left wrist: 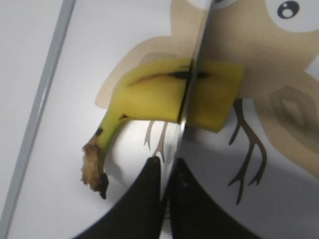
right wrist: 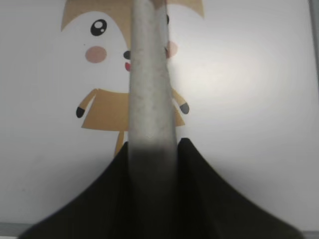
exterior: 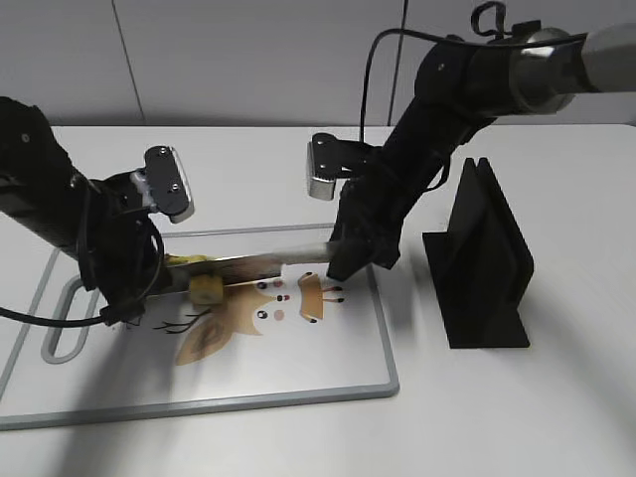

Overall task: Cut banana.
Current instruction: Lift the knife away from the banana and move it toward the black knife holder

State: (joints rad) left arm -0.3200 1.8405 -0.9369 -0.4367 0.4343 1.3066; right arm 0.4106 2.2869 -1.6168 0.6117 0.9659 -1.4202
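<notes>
A white cutting board (exterior: 298,383) with a grey rim and a cartoon fox print (exterior: 253,313) was seen lying on the white table (exterior: 556,417). A handle slot (exterior: 65,333) was noted at the board's left end. The banana (left wrist: 164,94) lay on the left part of the board, over the printed head, its stem end (left wrist: 94,167) pointing toward the grey rim.

The knife (exterior: 263,263) was held across the board, nearly horizontal. Its pale grey handle (right wrist: 149,84) was clamped between the fingers of the right gripper (exterior: 348,260), which were closed narrowly against it on both sides. The blade (left wrist: 192,84) was seen edge-on in the left wrist view, set into the banana; the stem-side part lay to one side of it and a short blunt-ended piece (left wrist: 217,94) to the other. Whether the two parts were fully separated could not be told.

The left gripper (left wrist: 167,169) was placed just beside the banana, its two dark fingers drawn nearly together with the blade's line running between them. No contact with the fruit was visible, and whether anything was pinched could not be told. In the exterior view the left arm (exterior: 60,219) covered most of the banana; only small yellow portions showed on both sides of the blade.

A black knife stand (exterior: 482,263) stood upright on the table, right of the board and just beside the right arm (exterior: 447,109).
</notes>
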